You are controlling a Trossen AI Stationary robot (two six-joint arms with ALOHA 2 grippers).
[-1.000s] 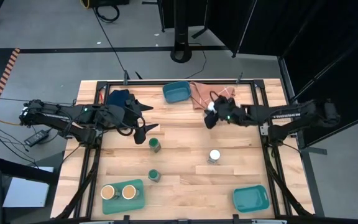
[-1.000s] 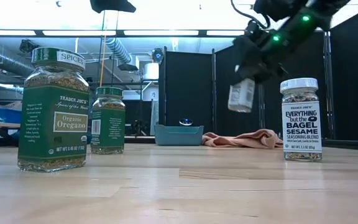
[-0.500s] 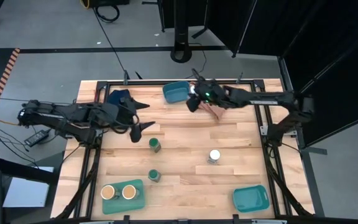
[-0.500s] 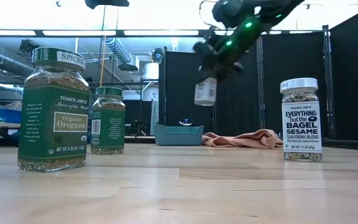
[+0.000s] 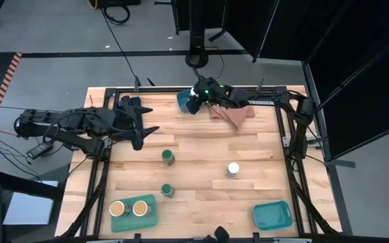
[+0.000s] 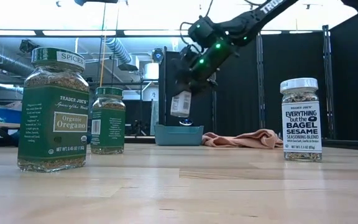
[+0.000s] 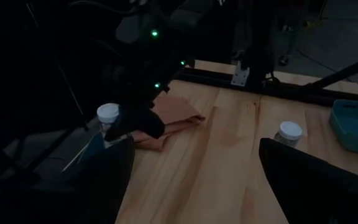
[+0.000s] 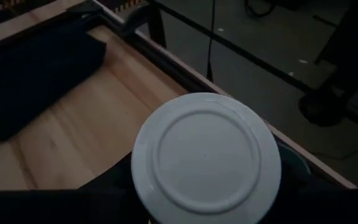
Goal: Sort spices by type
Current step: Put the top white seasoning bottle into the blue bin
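At the table's far left, your left gripper hung with fingers apart. Farther right, your right gripper clamped a white-lidded jar, seemingly above the far teal tray.

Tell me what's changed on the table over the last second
The right gripper, still shut on a white-lidded jar, carried it leftward along the far edge, from over the pink cloth to above the far teal tray. The left gripper drew back from the green-lidded jars. The jars on the table stayed where they were.
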